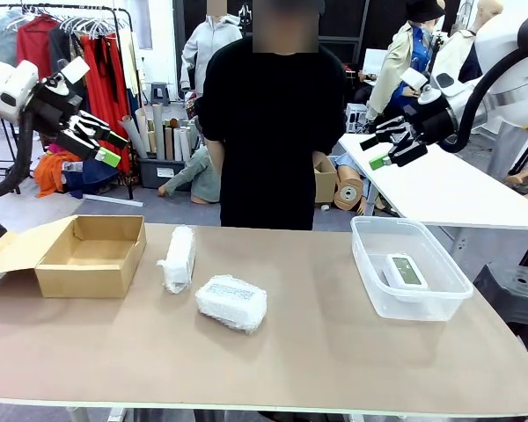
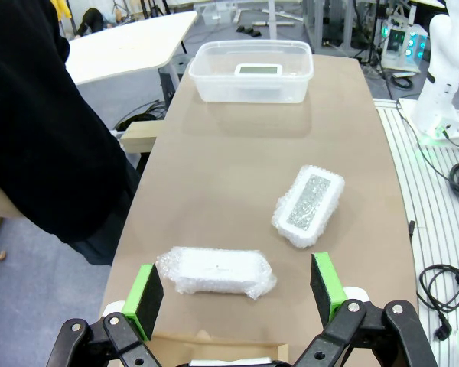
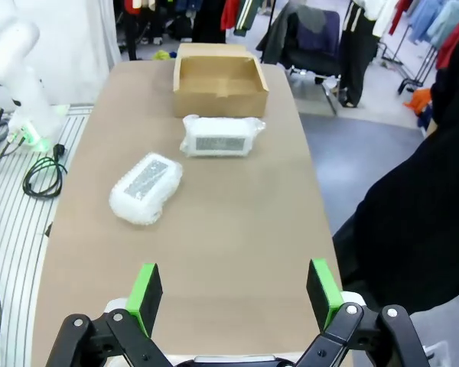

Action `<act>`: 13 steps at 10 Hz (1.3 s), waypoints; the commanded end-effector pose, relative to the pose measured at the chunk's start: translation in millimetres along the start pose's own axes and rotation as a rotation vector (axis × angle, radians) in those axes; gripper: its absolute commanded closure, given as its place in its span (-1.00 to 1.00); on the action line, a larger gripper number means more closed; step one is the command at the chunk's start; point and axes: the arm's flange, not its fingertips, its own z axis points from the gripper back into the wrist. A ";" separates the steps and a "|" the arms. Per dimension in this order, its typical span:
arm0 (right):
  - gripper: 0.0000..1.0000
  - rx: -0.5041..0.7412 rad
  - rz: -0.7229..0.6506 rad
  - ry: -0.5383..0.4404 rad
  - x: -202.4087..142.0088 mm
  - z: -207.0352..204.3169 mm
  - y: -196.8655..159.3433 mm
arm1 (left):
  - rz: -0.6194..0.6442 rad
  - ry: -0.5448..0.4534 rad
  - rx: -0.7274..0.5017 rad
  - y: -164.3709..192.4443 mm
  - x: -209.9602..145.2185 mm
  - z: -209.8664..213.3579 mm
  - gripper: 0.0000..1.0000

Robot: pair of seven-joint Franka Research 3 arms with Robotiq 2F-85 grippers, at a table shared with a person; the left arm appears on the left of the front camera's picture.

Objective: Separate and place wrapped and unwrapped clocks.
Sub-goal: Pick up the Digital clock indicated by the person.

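Note:
Two bubble-wrapped clocks rest on the brown table: one stands near the cardboard box, the other lies in the middle, closer to me. They also appear in the left wrist view and the right wrist view. A bare white clock with a grey-green screen lies inside the clear plastic tub. My left gripper hovers open high over the table's left end. Raised above the right side, my right gripper is open too. Both hold nothing.
An open cardboard box sits at the table's left end. A person in black stands at the far edge, hands behind the table line. A white side table stands beyond the right corner.

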 end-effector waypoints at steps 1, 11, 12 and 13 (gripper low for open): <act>-1.00 -0.005 -0.053 -0.013 -0.8 5.1 11.6 | -0.002 -0.002 0.006 -1.2 1.8 0.8 -1.00; -1.00 0.046 -0.061 -0.016 -2.3 10.6 23.3 | -0.002 -0.002 0.006 -1.2 1.8 0.8 -1.00; -1.00 0.046 -0.061 -0.016 -2.3 10.6 23.3 | -0.002 -0.002 0.006 -1.2 1.8 0.8 -1.00; -1.00 0.046 -0.061 -0.016 -2.3 10.6 23.3 | -0.002 -0.002 0.006 -1.2 1.8 0.8 -1.00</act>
